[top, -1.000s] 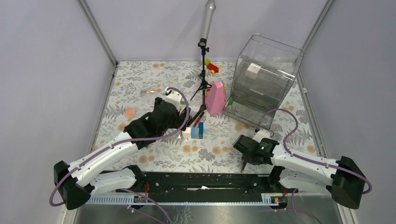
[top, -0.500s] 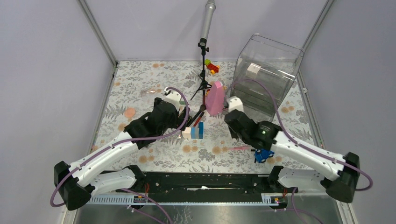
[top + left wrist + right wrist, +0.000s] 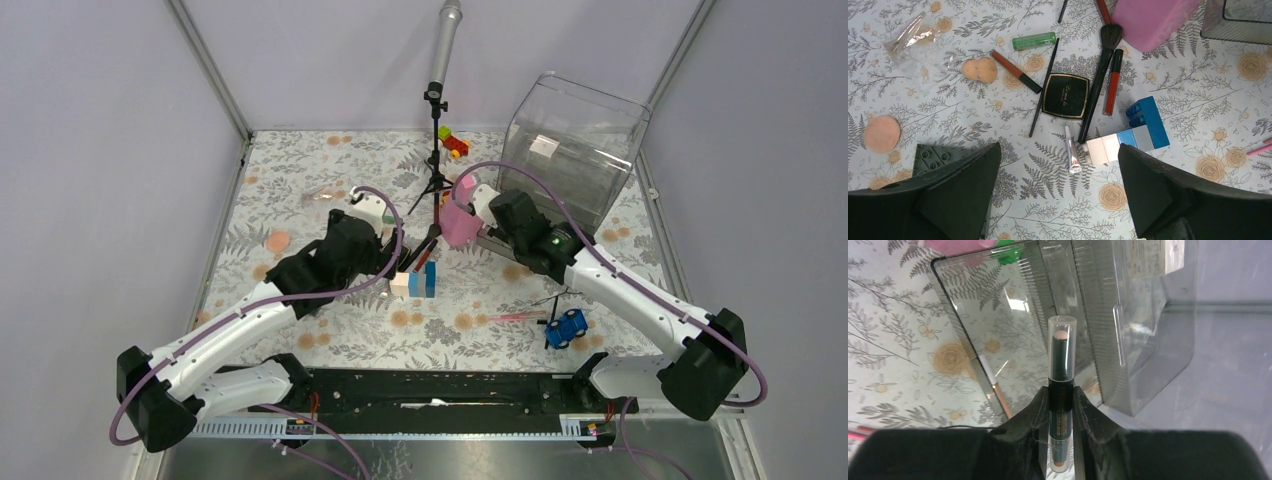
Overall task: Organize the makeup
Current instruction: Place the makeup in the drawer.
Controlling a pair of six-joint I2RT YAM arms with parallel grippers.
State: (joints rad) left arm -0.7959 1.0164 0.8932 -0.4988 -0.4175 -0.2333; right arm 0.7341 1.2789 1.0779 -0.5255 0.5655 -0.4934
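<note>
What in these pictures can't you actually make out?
Top view: the makeup stick in the right gripper is hidden by the gripper itself.
Left wrist view: the pink pencil is cut off by the right edge; a left gripper finger covers part of the dark green plate.
Same view: lettering on the black compact is too small to read.

White shells and black joints make up my left arm [image 3: 230, 325] and right arm [image 3: 640, 300], each with a looping purple cable [image 3: 399, 240]. The fingers [image 3: 948, 195] of my left gripper [image 3: 1058, 150] are broad black wedges.
</note>
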